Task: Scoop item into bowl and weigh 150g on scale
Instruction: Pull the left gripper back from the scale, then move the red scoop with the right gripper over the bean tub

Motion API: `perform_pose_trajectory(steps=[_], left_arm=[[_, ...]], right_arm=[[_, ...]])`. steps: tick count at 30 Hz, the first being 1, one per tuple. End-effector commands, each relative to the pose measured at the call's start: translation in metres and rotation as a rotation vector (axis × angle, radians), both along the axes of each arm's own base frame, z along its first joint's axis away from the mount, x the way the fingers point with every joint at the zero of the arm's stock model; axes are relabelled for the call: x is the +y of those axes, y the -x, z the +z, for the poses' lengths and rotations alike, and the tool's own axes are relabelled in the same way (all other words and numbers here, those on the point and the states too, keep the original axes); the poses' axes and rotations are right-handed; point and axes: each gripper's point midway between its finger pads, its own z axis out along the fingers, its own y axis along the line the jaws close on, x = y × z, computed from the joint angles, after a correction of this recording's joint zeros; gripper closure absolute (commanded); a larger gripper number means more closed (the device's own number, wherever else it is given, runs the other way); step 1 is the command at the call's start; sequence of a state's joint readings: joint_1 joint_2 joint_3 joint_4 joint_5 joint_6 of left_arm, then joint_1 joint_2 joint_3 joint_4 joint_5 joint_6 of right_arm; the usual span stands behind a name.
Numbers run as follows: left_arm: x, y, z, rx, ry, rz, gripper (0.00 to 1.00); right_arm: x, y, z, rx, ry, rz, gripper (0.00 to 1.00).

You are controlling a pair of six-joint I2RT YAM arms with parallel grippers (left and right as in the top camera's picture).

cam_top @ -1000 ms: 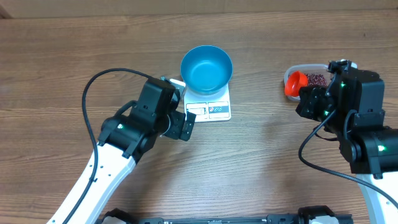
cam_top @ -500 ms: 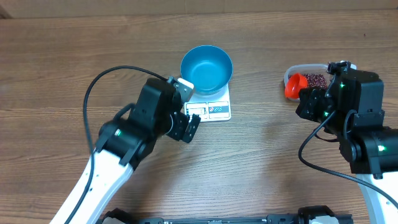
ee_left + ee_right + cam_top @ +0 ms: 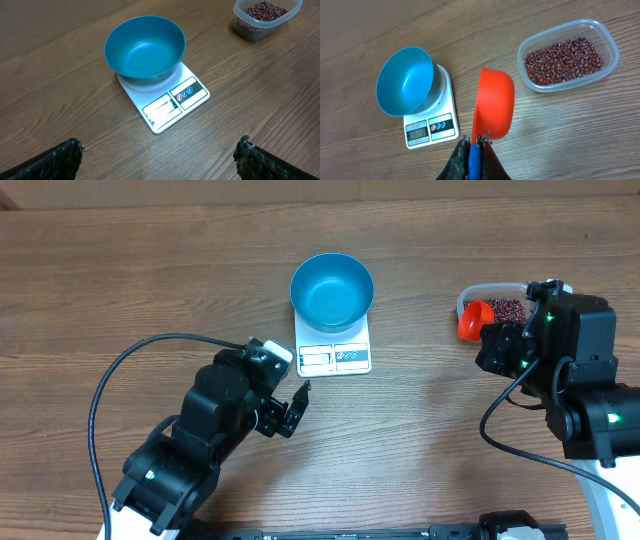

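The blue bowl point(image 3: 332, 290) point(image 3: 145, 47) point(image 3: 404, 81) stands empty on the white scale point(image 3: 335, 356) point(image 3: 167, 102) point(image 3: 431, 129) at the table's middle back. Dark red beans point(image 3: 509, 308) point(image 3: 563, 60) point(image 3: 264, 9) fill a clear tub point(image 3: 467, 297) point(image 3: 607, 65) at the right. My right gripper point(image 3: 487, 332) point(image 3: 477, 140) is shut on the blue handle of a red scoop point(image 3: 473, 317) point(image 3: 493, 107), held empty beside the tub's left side. In front of the scale and to its left, my left gripper point(image 3: 295, 408) point(image 3: 160, 155) is open, holding nothing.
Bare wooden table surrounds the scale. A black cable point(image 3: 130, 365) loops from the left arm over the table's left half. The right arm's body point(image 3: 585, 380) stands at the right edge, in front of the tub.
The left gripper has risen a little and turned, staying by the scale's near left corner. The right arm and scoop have not moved.
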State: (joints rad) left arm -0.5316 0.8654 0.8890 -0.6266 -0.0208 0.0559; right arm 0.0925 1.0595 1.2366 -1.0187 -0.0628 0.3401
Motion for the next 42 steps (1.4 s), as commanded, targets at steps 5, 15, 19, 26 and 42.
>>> perform_pose_trajectory(steps=[5, 15, 19, 26, 42], left_arm=[[-0.005, 0.000, -0.012, 0.031, -0.019, -0.024, 0.00], [-0.009, -0.007, -0.038, 0.111, -0.065, -0.023, 0.00], [-0.010, -0.008, -0.042, 0.130, -0.062, -0.014, 0.00], [-0.012, -0.012, -0.037, 0.130, -0.004, 0.025, 0.01], [-0.012, -0.012, -0.037, 0.135, 0.005, 0.033, 0.00]], right_arm=[[0.000, -0.002, 0.013, -0.034, 0.001, -0.005, 0.96], [0.000, -0.002, 0.012, -0.034, 0.001, -0.005, 0.96], [0.000, -0.002, 0.012, -0.033, 0.001, -0.005, 0.96], [0.000, -0.002, 0.012, -0.033, 0.001, -0.005, 0.96], [0.000, -0.003, 0.013, -0.038, 0.001, -0.005, 0.96]])
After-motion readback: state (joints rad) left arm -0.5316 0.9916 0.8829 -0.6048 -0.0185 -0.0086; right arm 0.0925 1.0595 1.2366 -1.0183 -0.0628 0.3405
